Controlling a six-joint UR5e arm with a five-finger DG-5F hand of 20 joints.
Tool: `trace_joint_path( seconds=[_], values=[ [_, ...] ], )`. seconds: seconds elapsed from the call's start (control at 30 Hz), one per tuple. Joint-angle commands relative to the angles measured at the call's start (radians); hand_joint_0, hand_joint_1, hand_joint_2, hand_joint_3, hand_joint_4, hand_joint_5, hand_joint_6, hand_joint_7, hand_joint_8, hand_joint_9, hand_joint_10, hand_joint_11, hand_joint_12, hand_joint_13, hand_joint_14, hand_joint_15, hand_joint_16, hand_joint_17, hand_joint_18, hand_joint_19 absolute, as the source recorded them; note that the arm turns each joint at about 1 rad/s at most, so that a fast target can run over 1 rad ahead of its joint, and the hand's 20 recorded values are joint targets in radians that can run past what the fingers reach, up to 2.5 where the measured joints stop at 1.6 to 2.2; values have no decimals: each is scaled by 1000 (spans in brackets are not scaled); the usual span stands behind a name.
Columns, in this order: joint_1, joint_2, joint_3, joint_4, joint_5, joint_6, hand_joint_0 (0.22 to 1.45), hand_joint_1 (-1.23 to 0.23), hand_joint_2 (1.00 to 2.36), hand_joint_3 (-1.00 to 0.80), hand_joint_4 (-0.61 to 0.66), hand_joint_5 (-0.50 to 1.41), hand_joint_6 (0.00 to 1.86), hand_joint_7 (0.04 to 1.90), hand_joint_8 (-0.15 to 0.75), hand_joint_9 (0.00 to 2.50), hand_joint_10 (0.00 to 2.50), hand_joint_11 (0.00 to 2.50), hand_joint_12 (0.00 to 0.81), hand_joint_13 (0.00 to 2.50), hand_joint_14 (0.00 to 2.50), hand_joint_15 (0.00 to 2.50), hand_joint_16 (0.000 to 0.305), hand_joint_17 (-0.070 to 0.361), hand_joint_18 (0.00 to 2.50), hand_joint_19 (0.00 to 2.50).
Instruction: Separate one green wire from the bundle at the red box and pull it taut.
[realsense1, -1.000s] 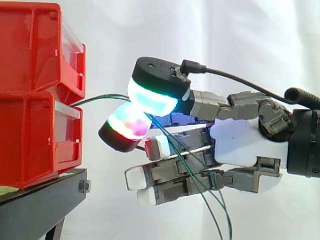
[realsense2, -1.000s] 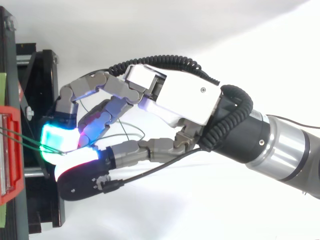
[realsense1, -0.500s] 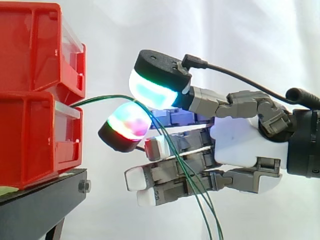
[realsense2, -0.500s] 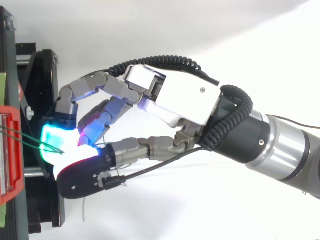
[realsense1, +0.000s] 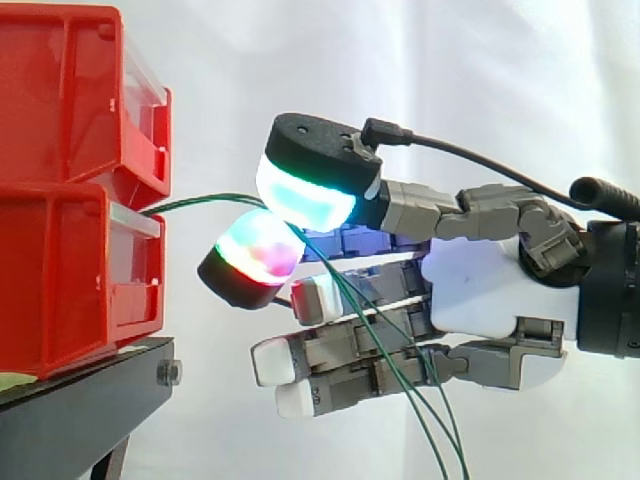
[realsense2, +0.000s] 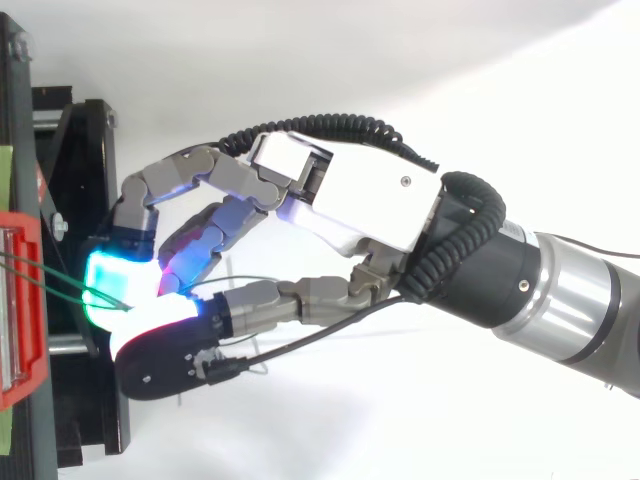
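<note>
Thumb pad (realsense1: 305, 195) dropped back onto the green wire (realsense1: 200, 198); the hand (realsense1: 490, 285) pinched it, with the red box (realsense1: 70, 280) at nine o'clock.

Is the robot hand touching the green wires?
Touching. In the side view the green wires run in between the hand's two glowing pads, which pinch them.

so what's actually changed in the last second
Very little. The hand lifted its thumb pad slightly half a second ago and has set it back down on the green wire. The wire's hanging ends swung left, then back right. The pinch beside the red bins, the wire's gentle arc from the bin and the arm's position are unchanged.
</note>
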Motion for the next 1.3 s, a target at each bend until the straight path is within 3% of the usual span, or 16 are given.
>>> trace_joint_path(
  seconds=[0.0,0.2,0.33,0.53,0.63,0.9,1.27],
  values=[
    [0,1,2,-3,0,7,644,-812,1007,-419,72,-177,896,969,277,1167,19,975,359,997,19,545,51,115,853,346],
    [0,1,7,-34,0,27,655,-822,1007,-416,41,-177,896,977,273,1159,19,969,358,997,20,546,51,114,854,345],
    [0,-1,9,-43,0,40,639,-831,1002,-464,89,-178,895,959,271,1157,19,978,357,994,21,547,51,114,855,345],
    [0,-1,13,-43,0,41,556,-671,1000,-500,111,-173,889,968,283,1189,19,976,365,1013,20,553,52,117,867,355],
    [0,-1,15,-43,0,41,587,-616,1002,-473,102,-170,886,991,277,1199,18,970,360,1014,19,556,51,115,861,358],
    [-1,1,16,-49,0,43,598,-733,1015,-217,39,-166,913,1021,294,1194,17,971,375,1024,18,543,54,121,882,348],
    [-3,1,41,-112,-2,70,651,-834,1010,-359,17,-181,912,980,269,1126,19,970,357,980,19,549,51,114,849,345]
  ],
)
